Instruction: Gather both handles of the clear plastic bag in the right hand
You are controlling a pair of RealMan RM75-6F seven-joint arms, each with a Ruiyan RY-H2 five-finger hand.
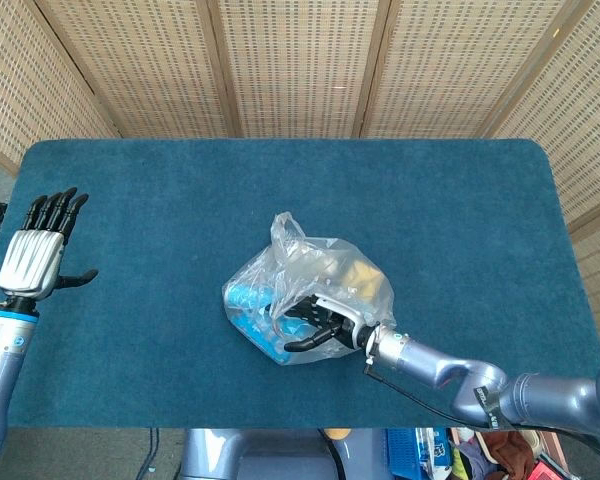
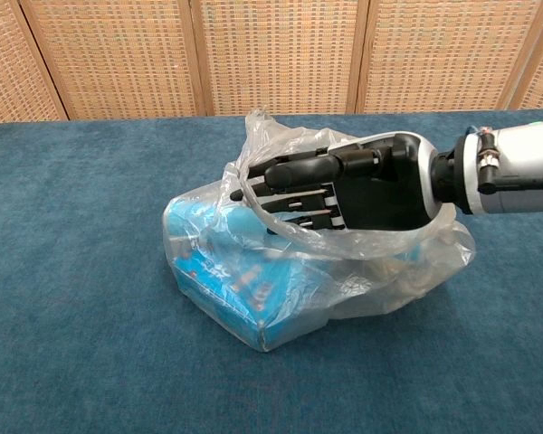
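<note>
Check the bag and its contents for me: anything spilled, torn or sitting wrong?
Nothing stands out. The clear plastic bag sits slumped on the table with the blue boxes inside; no spill or tear shows. The right hand is threaded through one handle loop.

No legible text is showing; print on the blue box (image 2: 226,271) inside the clear plastic bag (image 2: 389,262) is blurring out.
</note>
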